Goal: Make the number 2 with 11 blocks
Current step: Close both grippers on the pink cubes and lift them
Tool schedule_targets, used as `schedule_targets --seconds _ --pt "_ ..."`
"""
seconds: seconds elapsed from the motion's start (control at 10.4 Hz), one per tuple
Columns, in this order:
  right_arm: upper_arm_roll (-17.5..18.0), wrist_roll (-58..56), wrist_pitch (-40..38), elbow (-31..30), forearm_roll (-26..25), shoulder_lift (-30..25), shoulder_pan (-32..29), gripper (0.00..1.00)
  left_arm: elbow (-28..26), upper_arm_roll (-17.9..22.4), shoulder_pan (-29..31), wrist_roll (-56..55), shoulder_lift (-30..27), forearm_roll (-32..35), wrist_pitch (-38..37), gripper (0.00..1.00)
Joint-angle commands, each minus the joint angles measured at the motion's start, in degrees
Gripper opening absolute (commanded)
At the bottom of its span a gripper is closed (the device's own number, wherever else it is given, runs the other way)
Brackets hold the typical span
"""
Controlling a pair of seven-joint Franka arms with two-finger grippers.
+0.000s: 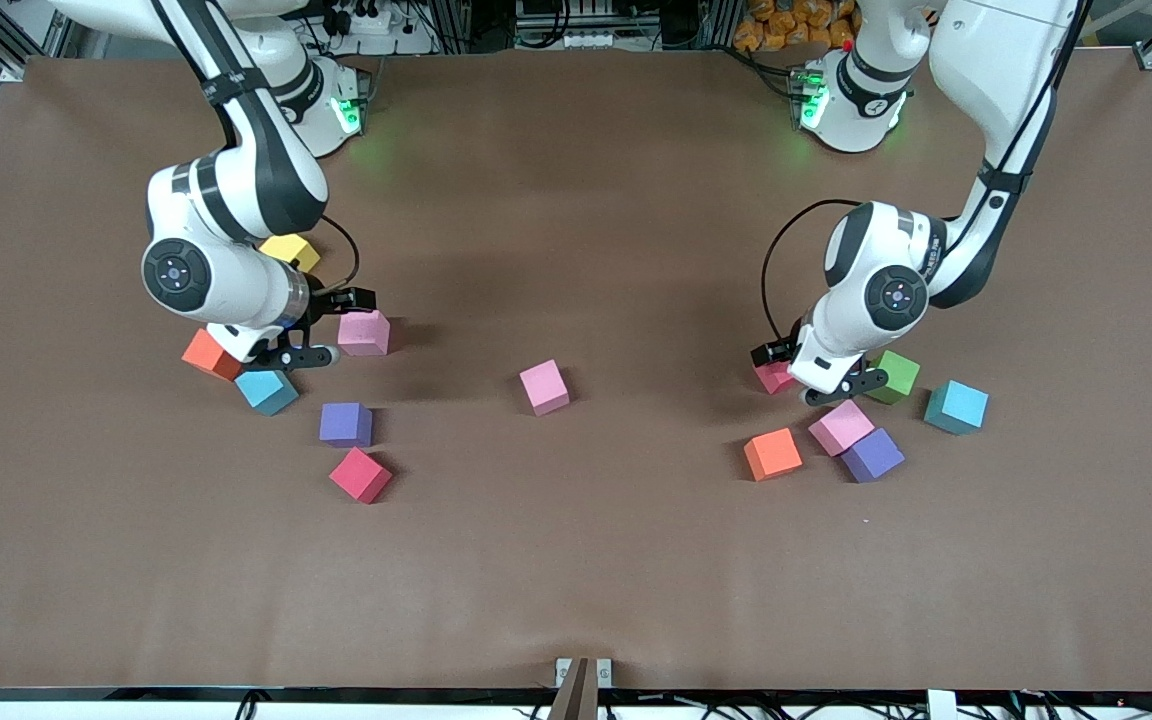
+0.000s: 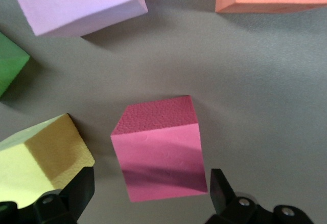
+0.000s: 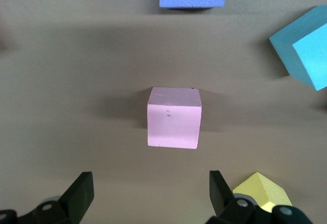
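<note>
1. Pink is what sits between our open left jaws: the left gripper hangs low over a dark pink block, fingers wide on each side and holding nothing.
2. Our right gripper is open too, high over a light pink block that lies just ahead of its fingers, not between them yet.
3. What could go wrong for us on the left: the block sits a bit turned, so the fingers may pinch its corners and spin it or pop it out.
4. Other blocks crowd close there: a green block, a pale pink block and an orange block. A wide finger may bump one away.
5. On the right, a yellow block sits right by one finger and may get knocked.
6. Both our arms bend down from their bases, wrists tipped toward the table.
7. The number 2 is not begun; the blocks lie spread in two bunches, with one pink block alone in the middle.
</note>
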Motion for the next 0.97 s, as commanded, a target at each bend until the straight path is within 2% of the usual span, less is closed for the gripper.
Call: schedule_targets --seconds 0.0,0.1,0.19,0.29,0.48,0.68,0.87 --pt "-0.20 0.70 6.97 -4.81 1.09 0.89 0.35 1.00 1.51 1.09 -0.68 -1.75 2.63 1.54 1.59 0.93" --pt "-0.20 0.70 7.51 -4.81 1.09 2.03 0.53 1.00 1.95 1.18 -0.68 -1.75 3.16 1.54 1.60 0.73" --pt "-0.29 0.70 9.17 -4.99 1.09 2.91 0.44 1.00 2.04 1.61 -0.68 -1.75 3.25 1.54 1.60 0.43" --pt "-0.29 0.70 11.53 -6.03 1.09 3.62 0.35 1.00 1.95 1.71 -1.11 -1.75 2.91 1.54 1.42 0.20" --pt "-0.29 0.70 16.98 -7.97 1.09 5.55 0.27 1.00 1.52 1.27 -3.57 -1.75 0.81 1.54 -1.28 0.03" --pt "-0.29 0.70 20.25 -9.12 1.09 7.39 0.27 1.00 1.51 -0.83 -6.20 -3.14 -1.92 1.54 -6.03 0.00" --pt "-0.29 0.70 22.36 -10.08 1.09 8.37 0.09 1.00 1.52 -5.83 -8.49 -7.79 -2.98 1.02 -9.20 0.00"
